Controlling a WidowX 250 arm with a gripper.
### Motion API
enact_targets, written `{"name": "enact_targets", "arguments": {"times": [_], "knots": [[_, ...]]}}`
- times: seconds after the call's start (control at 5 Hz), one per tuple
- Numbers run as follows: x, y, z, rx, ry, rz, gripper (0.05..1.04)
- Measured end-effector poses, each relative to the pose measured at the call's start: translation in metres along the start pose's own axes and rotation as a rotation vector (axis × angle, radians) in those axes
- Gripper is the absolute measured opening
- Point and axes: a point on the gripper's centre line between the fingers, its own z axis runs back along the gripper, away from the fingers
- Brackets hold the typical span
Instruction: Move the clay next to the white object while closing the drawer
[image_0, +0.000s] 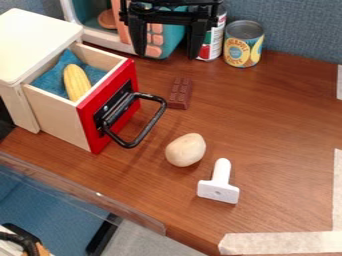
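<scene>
Beige rounded clay lump (186, 150) lies well apart from your wide-open black gripper (167, 42), nearer the camera and just beside the white T-shaped object (218, 188). It looks smooth. Your red-fronted wooden drawer (57, 116) stands open, yellow corn (76, 81) inside; its black handle juts toward the clay. A brown chocolate bar (180, 93) lies between gripper and clay.

Tabletop stock, counted
Beside the jaws: cans (244, 44), two. Lower in view than the jaws: drawer (88, 125), one; corn cob (77, 82), one; blue cloth (53, 80), one; chocolate bar (180, 93), one; clay (186, 150), one; white object (219, 187), one.
</scene>
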Motion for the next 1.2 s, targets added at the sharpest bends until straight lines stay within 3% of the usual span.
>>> {"name": "enact_targets", "arguments": {"times": [0.6,0.8,1.2], "knots": [[-0.022,0.001,-0.035,0.024,0.045,-0.08,1.0],[-0.033,0.0,-0.042,0.011,0.048,-0.115,1.0],[-0.044,0.003,-0.061,-0.071,0.082,-0.134,1.0]]}}
